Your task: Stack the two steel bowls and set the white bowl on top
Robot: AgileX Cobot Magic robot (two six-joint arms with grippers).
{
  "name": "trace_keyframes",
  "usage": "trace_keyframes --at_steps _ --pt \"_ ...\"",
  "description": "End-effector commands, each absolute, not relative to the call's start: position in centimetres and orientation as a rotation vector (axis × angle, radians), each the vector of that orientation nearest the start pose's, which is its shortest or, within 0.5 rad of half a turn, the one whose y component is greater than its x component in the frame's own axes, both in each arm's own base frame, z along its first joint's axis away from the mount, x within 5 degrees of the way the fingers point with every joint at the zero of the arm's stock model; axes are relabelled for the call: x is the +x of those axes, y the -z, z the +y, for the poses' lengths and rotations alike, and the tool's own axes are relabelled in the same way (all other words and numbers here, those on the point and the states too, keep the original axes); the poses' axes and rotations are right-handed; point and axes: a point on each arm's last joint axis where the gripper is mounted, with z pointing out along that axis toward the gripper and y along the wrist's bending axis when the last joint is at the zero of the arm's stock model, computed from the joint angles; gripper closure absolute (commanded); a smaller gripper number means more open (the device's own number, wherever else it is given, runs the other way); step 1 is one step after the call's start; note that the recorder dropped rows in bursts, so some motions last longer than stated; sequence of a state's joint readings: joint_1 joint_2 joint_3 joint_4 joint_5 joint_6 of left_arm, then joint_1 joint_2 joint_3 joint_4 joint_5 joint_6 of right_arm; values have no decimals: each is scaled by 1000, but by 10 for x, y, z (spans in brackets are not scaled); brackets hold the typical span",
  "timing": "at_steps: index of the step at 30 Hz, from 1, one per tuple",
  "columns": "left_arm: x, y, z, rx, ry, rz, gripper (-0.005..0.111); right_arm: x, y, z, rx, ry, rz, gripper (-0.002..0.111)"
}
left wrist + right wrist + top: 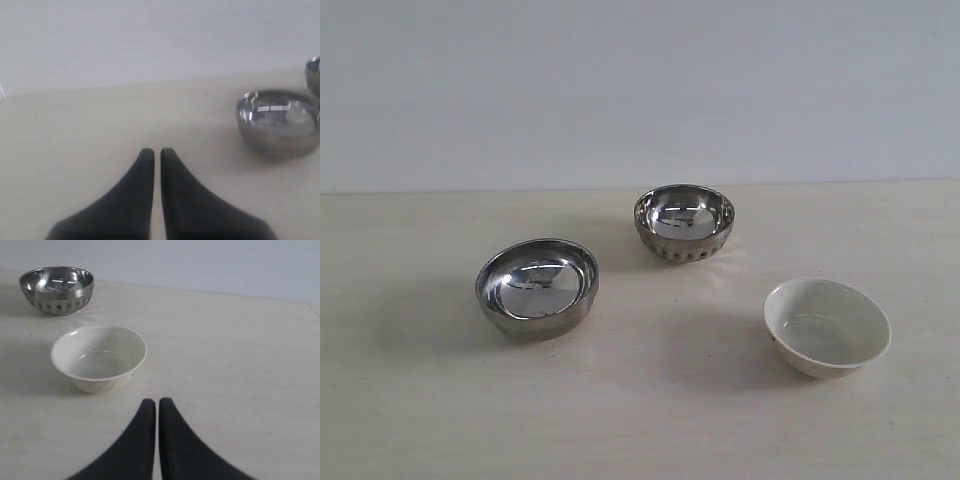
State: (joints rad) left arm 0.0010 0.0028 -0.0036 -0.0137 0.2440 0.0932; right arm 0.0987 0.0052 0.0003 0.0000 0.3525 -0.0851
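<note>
Three bowls stand apart on the pale table [650, 400]. The smooth steel bowl [537, 287] [278, 123] is at the left. The dotted steel bowl [684, 222] [57, 289] is further back near the middle; a sliver of it shows as the dotted steel bowl's edge [314, 75]. The white bowl [827, 326] [99, 357] sits at the right. My left gripper [157, 151] is shut and empty, well short of the smooth bowl. My right gripper [157, 401] is shut and empty, a short way from the white bowl. Neither arm shows in the exterior view.
A plain light wall [640, 90] rises behind the table's far edge. The table corner [315, 307] shows in the right wrist view.
</note>
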Motion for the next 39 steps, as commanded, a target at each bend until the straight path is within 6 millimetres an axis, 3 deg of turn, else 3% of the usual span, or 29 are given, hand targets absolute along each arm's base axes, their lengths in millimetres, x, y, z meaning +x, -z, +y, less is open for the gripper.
trace_keyframes --at_steps 1,8,15,18,24,29,34,39 --pt "56 -217 0 -16 10 1445 103 53 -182 5 -169 8 1818 108" --pt "42 -254 4 -37 -24 1000 103 53 -182 5 -169 8 1818 108" --pt "27 -272 5 -52 -38 747 103 53 -182 5 -169 8 1818 108" --pt "17 -280 6 -88 53 600 103 53 -182 5 -169 8 1818 108" --pt "5 -288 7 -112 152 446 103 53 -182 5 -169 8 1818 108" --pt "-6 -323 7 -123 251 362 103 53 -182 5 -169 8 1820 108" --pt "3 -366 6 -133 295 390 103 53 -182 5 -169 8 1820 108" --pt "42 -415 6 -153 317 497 103 53 -182 5 -169 8 1820 108"
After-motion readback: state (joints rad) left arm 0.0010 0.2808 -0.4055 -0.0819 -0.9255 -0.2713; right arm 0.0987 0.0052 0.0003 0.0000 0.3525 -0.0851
